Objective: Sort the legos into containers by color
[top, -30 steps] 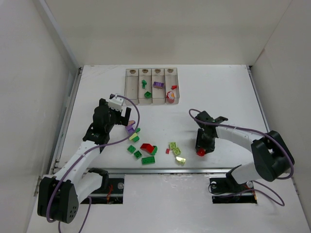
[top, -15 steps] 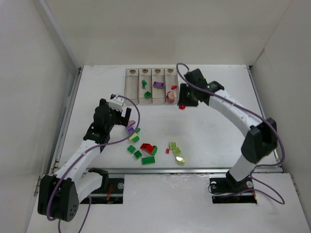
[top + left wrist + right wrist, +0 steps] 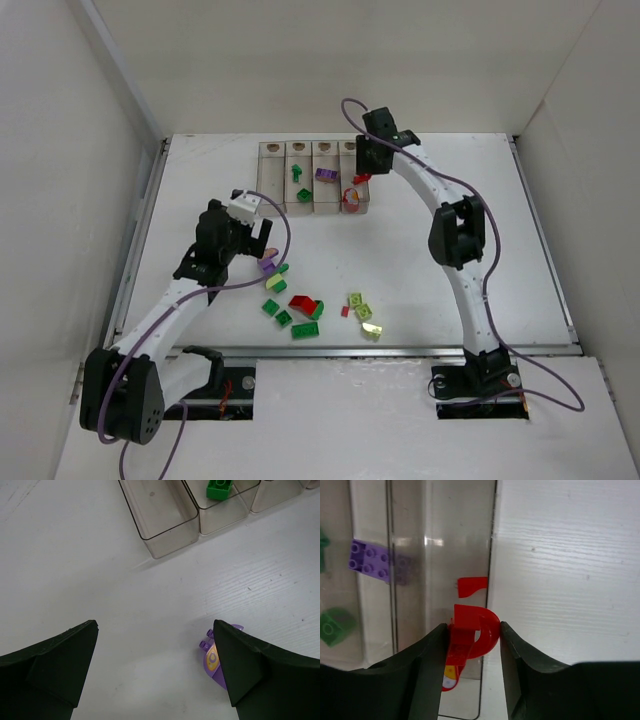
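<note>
My right gripper (image 3: 472,642) is clenched on a red arch brick (image 3: 479,625), which hangs between its fingers directly over the outer wall of the end container (image 3: 491,555). This is the drop step. I judge the brick must shift inward over the box before I release. My left gripper (image 3: 155,665) hangs wide open over the bench (image 3: 100,570), with a purple piece (image 3: 212,660) just inside its right finger.

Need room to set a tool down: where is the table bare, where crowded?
Bare: the table right of the right arm, and the strip between the containers and the loose legos. Crowded: the near-centre, where those legos lie.
</note>
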You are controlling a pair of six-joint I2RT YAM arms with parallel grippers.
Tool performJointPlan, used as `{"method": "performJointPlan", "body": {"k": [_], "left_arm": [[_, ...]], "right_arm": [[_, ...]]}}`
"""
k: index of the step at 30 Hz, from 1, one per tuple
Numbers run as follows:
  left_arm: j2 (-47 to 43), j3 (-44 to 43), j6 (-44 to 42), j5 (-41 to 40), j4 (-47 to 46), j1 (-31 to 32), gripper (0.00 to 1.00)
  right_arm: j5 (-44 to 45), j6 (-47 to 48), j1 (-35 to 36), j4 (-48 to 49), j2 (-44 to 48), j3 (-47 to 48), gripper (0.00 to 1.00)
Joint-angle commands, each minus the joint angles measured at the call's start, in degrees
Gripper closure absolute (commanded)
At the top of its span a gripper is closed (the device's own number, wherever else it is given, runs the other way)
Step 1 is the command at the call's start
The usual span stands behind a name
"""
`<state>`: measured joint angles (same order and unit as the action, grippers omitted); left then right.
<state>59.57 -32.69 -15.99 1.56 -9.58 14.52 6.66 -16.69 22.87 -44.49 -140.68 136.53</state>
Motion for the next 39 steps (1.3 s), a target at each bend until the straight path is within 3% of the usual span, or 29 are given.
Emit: {"method": "performJointPlan", "body": {"k": [1, 2, 4, 9, 12, 15, 19, 21, 23, 27, 31, 39], "left_arm": [[0.6, -3.3, -0.3, 0.3, 0.4, 0.2, 0.00], [1.2, -3.9, -0.3, 0.3, 0.4, 0.2, 0.00], [1.9, -4.5, -0.8, 0.3, 0.4, 0.2, 0.00], [2.5, -4.5, -1.3, 0.3, -0.8, 0.2, 0.00], [2.5, -4.5, -1.3, 0.3, -1.3, 0.2, 0.00], [2.5, -4.5, -1.3, 1.6, -0.7, 0.2, 0.00], [0.6, -4.5, -1.9, 1.6, -0.1, 0.2, 0.00], [0.0, -2.8, -1.9, 1.6, -0.7, 0.2, 0.00], [-1.2, -2.0, -1.9, 2.3, -1.3, 0.2, 0.00], [-2.4, -0.7, 0.0, 4.3, -2.8, 0.2, 0.00], [-3.0, 0.4, 1.8, 4.9, -2.8, 0.2, 0.00], [-5.9, 1.5, 2.4, 4.5, -0.4, 0.2, 0.00]], "right_arm": [[-2.4, 2.3, -0.1, 5.3, 3.0, 0.0, 0.53], [-3.4, 2.3, -0.1, 5.3, 3.0, 0.0, 0.44], [-4.9, 2.8, -0.1, 5.3, 3.0, 0.0, 0.37], [-6.1, 3.3, -0.1, 5.9, 4.4, -2.5, 0.34], [-6.0, 3.3, -0.1, 5.9, 5.7, -2.5, 0.22], [-7.8, 4.1, -0.1, 2.0, 9.1, -2.6, 0.18], [-4.5, 8.1, 2.3, 3.3, 23.4, -18.7, 0.11], [-2.6, 10.3, 4.9, 5.2, 34.1, -33.5, 0.11], [-4.9, 10.9, 9.8, 6.3, 40.4, -47.8, 0.09], [-9.3, 7.2, 18.3, 9.2, 49.8, -65.2, 0.09], [-11.8, -2.3, 23.2, 12.1, 50.4, -69.6, 0.09], [-7.8, -7.8, 24.8, 14.5, 44.2, -70.2, 0.09]]}}
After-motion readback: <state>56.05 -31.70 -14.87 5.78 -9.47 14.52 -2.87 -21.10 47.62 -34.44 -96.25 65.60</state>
